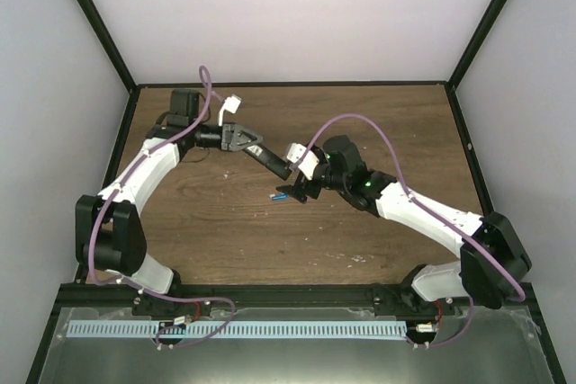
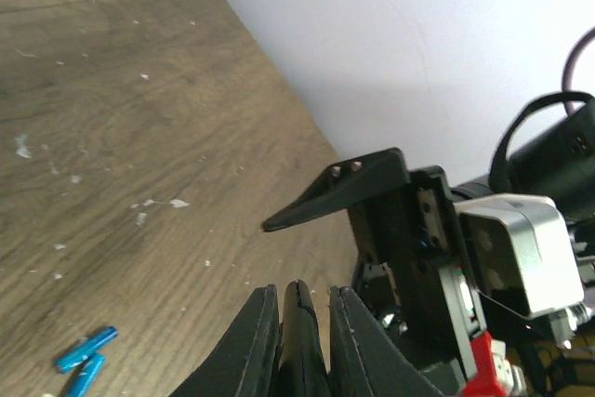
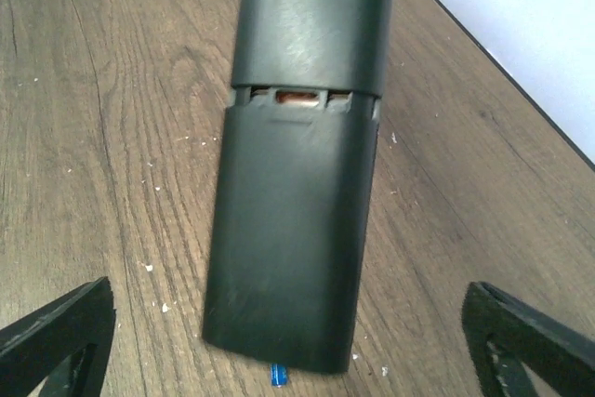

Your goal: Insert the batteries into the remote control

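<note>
The slim black rectangular remote control [image 3: 297, 230] hangs above the middle of the brown wooden counter [image 1: 225, 222], clamped at its far end by the closed left fingers [image 2: 256, 346]. Its long axis runs straight away from the right wrist, with the back cover [image 3: 288, 258] slightly ajar. The right fingers [image 3: 56, 337] stand wide apart, one on either side of that near end, touching nothing. The two tiny bright blue cylindrical batteries [image 2: 84, 357] lie on the counter just below — nearer the right arm.

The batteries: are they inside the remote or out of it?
Out. Both blue batteries lie side by side on the wooden table, apart from the remote control, which the left gripper holds.
</note>
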